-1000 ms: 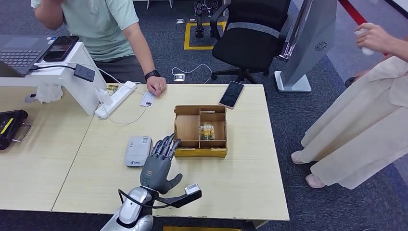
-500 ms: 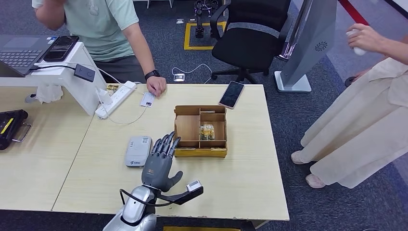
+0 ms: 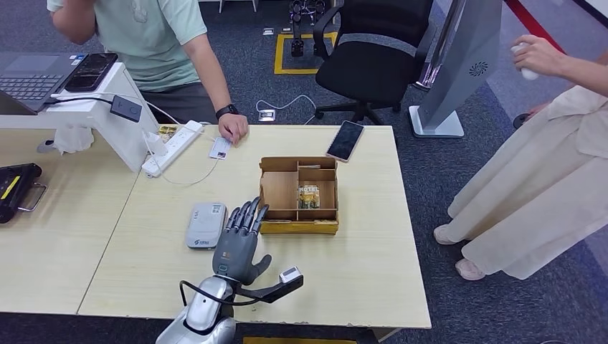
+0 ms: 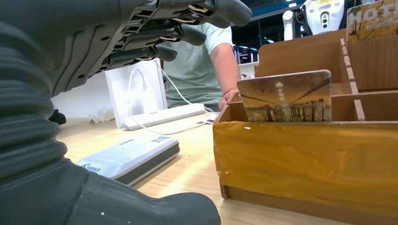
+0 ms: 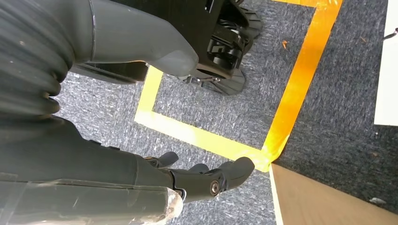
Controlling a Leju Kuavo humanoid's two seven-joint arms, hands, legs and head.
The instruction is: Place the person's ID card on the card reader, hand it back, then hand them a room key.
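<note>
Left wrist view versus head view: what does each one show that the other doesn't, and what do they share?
The left wrist view alone shows the printed face of a card standing at the front wall of the wooden box. The head view alone shows a phone and a laptop. Both show the left hand, empty with fingers spread, the card reader, the ID card on the table by the person's hand, the wooden box and the power strip.

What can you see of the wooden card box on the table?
The wooden card box is a shallow, open-topped tray of light brown wood, split by thin dividers into several compartments. Its front wall is wrapped in yellowish tape. It sits flat on the table, right of the card reader. Printed cards stand in a middle compartment. The left hand hovers open by its front left corner, apparently not touching.
</note>
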